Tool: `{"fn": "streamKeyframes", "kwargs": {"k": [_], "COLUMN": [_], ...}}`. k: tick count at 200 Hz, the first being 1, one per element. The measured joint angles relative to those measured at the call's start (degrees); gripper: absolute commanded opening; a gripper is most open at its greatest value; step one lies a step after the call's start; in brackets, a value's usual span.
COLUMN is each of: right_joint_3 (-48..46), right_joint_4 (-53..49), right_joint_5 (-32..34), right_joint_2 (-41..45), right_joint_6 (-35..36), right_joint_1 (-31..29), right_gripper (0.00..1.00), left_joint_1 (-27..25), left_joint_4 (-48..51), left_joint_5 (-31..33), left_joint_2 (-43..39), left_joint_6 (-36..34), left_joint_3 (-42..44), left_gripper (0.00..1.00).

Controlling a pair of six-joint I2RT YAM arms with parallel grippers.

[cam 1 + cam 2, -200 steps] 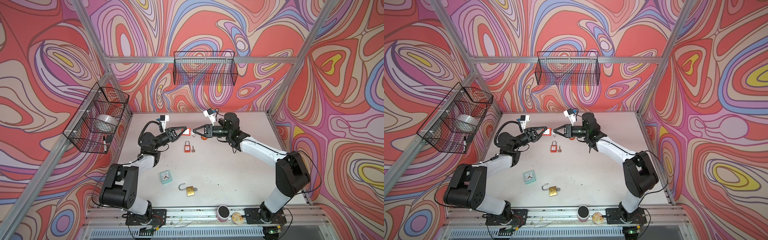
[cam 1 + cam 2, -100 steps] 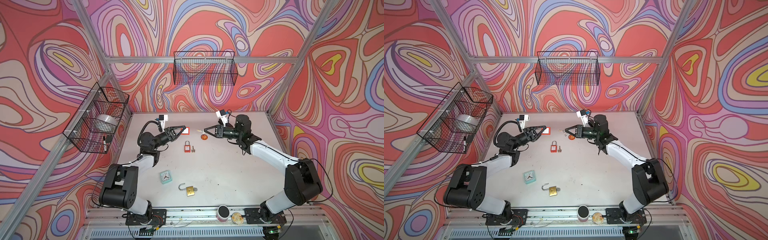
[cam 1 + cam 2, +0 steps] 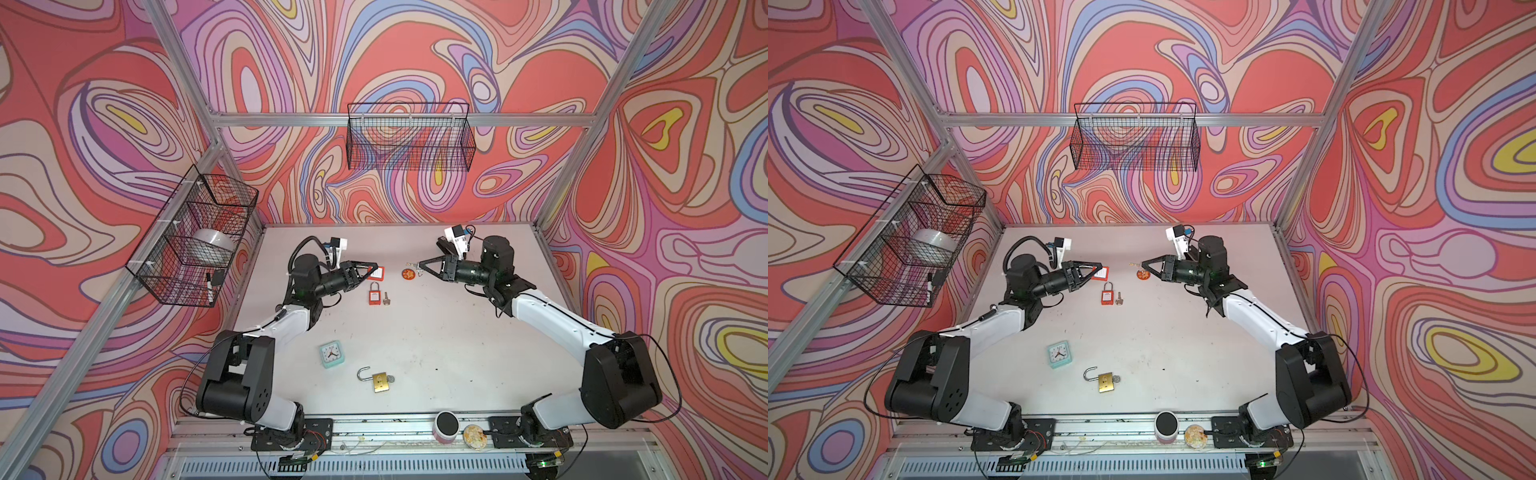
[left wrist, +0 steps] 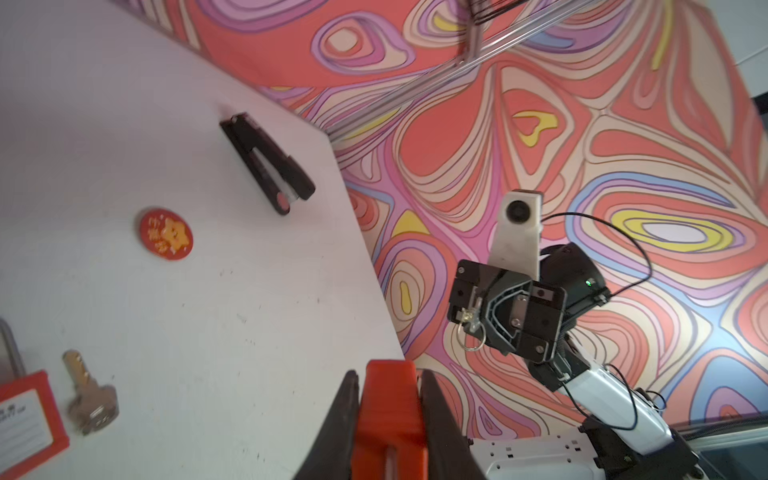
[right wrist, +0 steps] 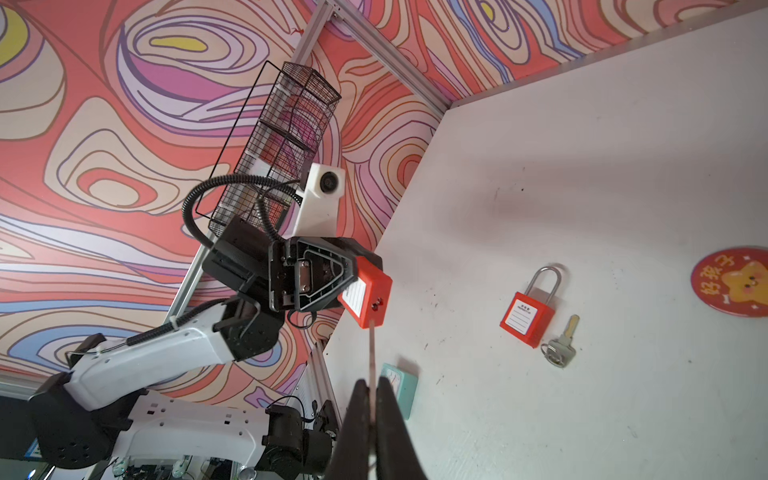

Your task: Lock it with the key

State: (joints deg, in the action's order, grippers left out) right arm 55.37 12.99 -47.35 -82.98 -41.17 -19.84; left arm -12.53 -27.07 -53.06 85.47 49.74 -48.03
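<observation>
Two items aloft, well apart: padlock (image 5: 368, 297), red, clamped in left gripper (image 3: 372, 268), base toward the key (image 4: 471, 318); key pinched in closed right gripper (image 3: 420, 264), blade forward. Insertion over, key drawn back out. Risk: padlock lands badly when set down, or slides out from between the pads on the way

red padlock (image 5: 365, 297): clamped in left jaws, aloft | key (image 4: 471, 318): pinched in right jaws, apart
</observation>
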Motion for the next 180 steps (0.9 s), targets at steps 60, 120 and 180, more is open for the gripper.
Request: {"fn": "streamKeyframes", "kwargs": {"k": [60,120,180], "right_joint_3": [-7.3,-8.7,-12.0], "right_joint_4": [-0.7,-4.0,-6.1], "right_joint_5": [7.1,11.7,13.2], "right_joint_2": [5.3,11.9,14.9], "right_joint_6": [0.1,2.2,2.4], "right_joint_1": [0.0,0.0,0.0], "right_gripper": [0.00,0.00,0.00], "left_joint_1": [-6.6,-6.6,-8.7], "left_joint_4": [43.5,65.8,69.9], "left_joint_5": [5.5,9.1,9.3], "left_joint_2": [8.1,23.2,34.2], "left_joint_6": [-36.0,-54.8,-57.5], "left_joint_3": [-19.7,-36.0,-48.0], "left_gripper": [0.00,0.00,0.00]}}
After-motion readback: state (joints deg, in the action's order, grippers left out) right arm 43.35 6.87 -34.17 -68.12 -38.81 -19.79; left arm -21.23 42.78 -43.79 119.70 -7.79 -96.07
